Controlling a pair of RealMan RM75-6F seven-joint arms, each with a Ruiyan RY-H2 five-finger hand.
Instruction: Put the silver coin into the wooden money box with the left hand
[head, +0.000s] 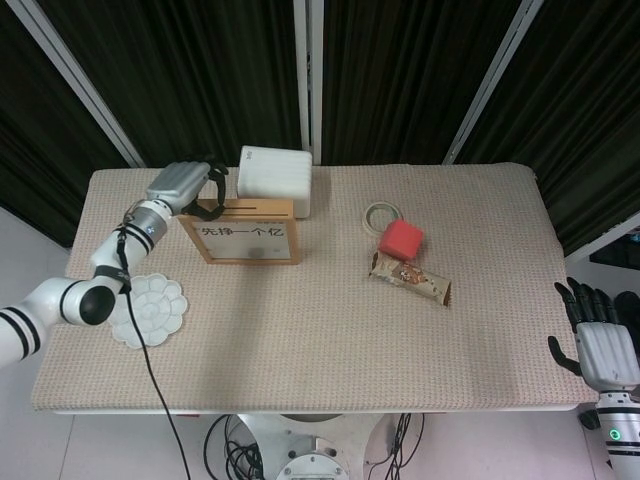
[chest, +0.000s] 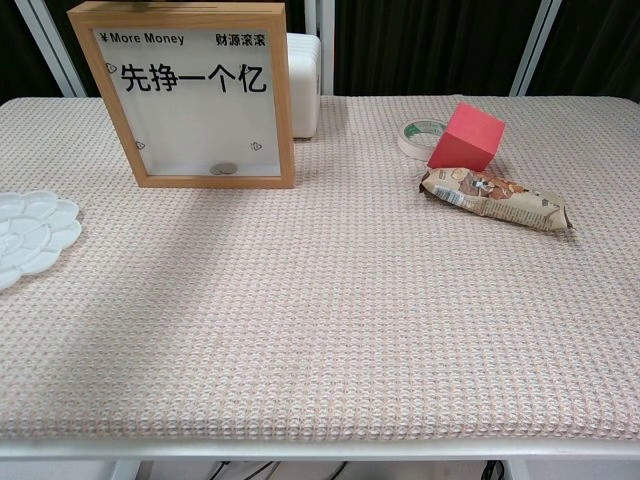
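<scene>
A robot's left hand (head: 183, 184) hangs at the top left corner of the wooden money box (head: 242, 231), its dark fingers (head: 212, 178) curled down over the box's upper edge near the slot; whether they pinch anything cannot be told from the head view, and the chest view does not show the hand at all. The box stands upright near the back left of the woven worktop (head: 330, 330), its clear front printed with "More Money" and large Chinese characters. A silver coin (chest: 224, 169) lies inside the box on its floor, resting against the lower frame. Just behind the box sits a white rectangular case (head: 275, 177). A white flower-shaped palette (head: 148, 310) lies near the worktop's left edge, under the left forearm. To the right of centre, a roll of tape (head: 381, 213), a red cube (head: 400, 239) and a snack packet (head: 411, 279) lie close together. The right hand (head: 602, 346) rests off the worktop's right front corner, fingers spread upward and holding nothing.
</scene>
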